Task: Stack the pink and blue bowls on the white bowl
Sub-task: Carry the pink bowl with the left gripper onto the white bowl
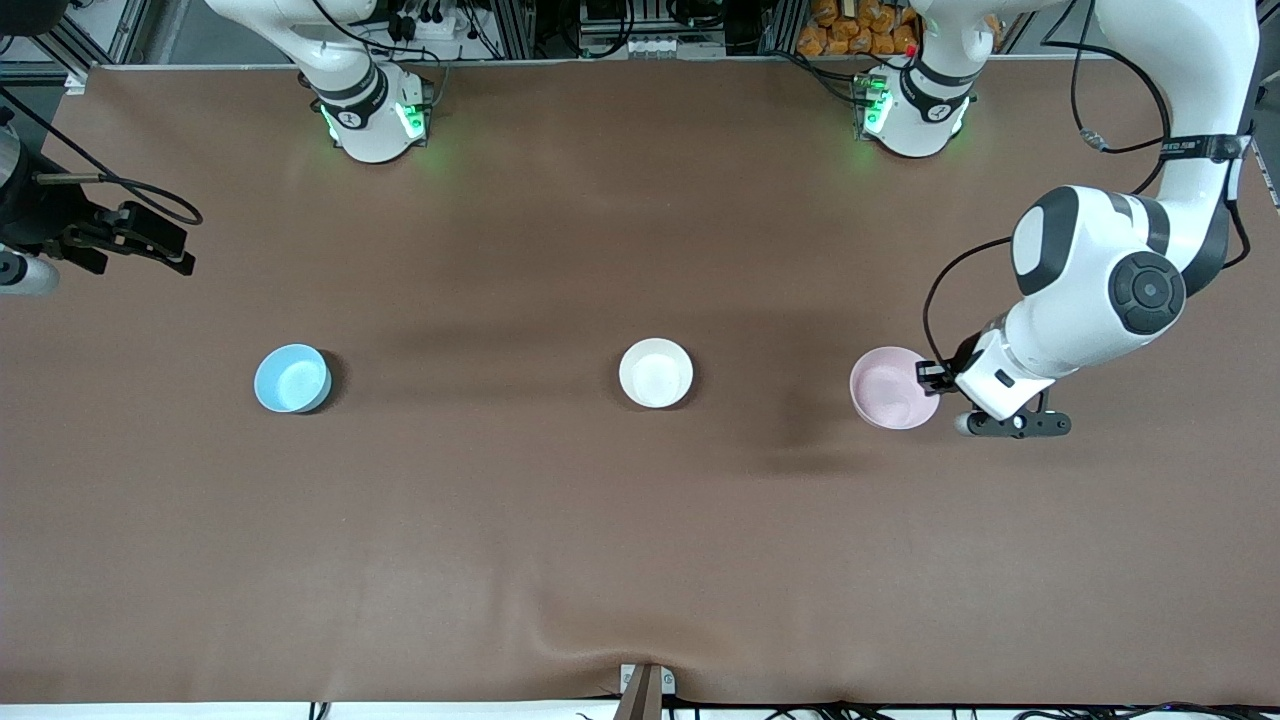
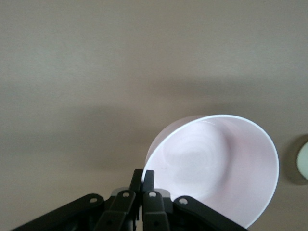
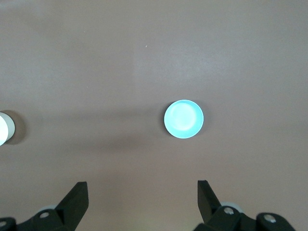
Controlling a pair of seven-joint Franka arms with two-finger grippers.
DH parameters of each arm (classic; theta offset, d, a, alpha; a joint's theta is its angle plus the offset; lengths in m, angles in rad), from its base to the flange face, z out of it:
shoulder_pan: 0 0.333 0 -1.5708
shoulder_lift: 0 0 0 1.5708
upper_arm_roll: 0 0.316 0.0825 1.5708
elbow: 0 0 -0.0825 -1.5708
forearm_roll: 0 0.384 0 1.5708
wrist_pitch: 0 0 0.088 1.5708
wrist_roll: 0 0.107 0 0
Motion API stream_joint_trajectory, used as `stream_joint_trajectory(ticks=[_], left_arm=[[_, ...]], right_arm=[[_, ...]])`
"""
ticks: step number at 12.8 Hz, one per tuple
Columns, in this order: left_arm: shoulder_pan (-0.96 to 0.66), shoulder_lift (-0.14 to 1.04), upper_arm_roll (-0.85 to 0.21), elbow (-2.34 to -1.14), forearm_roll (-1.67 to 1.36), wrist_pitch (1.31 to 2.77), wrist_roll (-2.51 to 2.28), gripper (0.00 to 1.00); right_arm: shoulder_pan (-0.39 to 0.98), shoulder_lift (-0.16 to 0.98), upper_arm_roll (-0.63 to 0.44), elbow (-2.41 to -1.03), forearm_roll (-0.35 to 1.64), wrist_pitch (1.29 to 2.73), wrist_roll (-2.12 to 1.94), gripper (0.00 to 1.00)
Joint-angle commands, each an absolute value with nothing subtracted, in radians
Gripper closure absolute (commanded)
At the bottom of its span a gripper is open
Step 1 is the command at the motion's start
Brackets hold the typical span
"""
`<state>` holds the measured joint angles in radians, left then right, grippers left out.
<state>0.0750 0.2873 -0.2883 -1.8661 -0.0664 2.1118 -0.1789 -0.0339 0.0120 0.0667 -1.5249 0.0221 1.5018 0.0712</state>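
The pink bowl [image 1: 893, 388] sits at the right of the front view, toward the left arm's end of the table, and in the left wrist view [image 2: 216, 168] it looks tipped, its mouth turned toward the camera. We judge it thin, light and stiff plastic, smooth enough to slip, so the rim is the only sensible place to take it. The left gripper [image 1: 932, 377] has done so: its fingers [image 2: 142, 179] are pinched nearly together on the rim. A one-sided pinch will let the bowl swing, so we would carry it slowly. The white bowl [image 1: 656, 373] stands upright at the middle of the front view, well apart from the pink one, and shows at the right edge of the left wrist view [image 2: 303, 161]. The blue bowl [image 1: 292, 378] stands at the left of the front view, toward the right arm's end. The right gripper [image 1: 150, 240] waits in the upper left of that frame, high above the cloth, its fingers spread wide and empty in its wrist view [image 3: 142, 202], with the blue bowl [image 3: 184, 119] below. The brown tablecloth [image 1: 640, 550] is flat apart from a wrinkle at the lower middle edge, leaving open room around each bowl.
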Motion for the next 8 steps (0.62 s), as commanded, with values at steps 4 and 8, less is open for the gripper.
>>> stream_joint_trajectory(ticks=[4, 8], left_arm=[[-0.072, 0.359, -0.295, -1.758, -0.097, 2.088, -0.415, 1.0], [-0.197, 0.4, -0.293, -1.761, -0.149, 2.161, -0.524, 1.0]], right_arm=[[-0.055, 0.021, 0.078, -1.505, 0.025, 1.493, 0.061, 0.0], [-0.055, 0.021, 0.078, -1.505, 0.025, 1.493, 0.061, 0.0]])
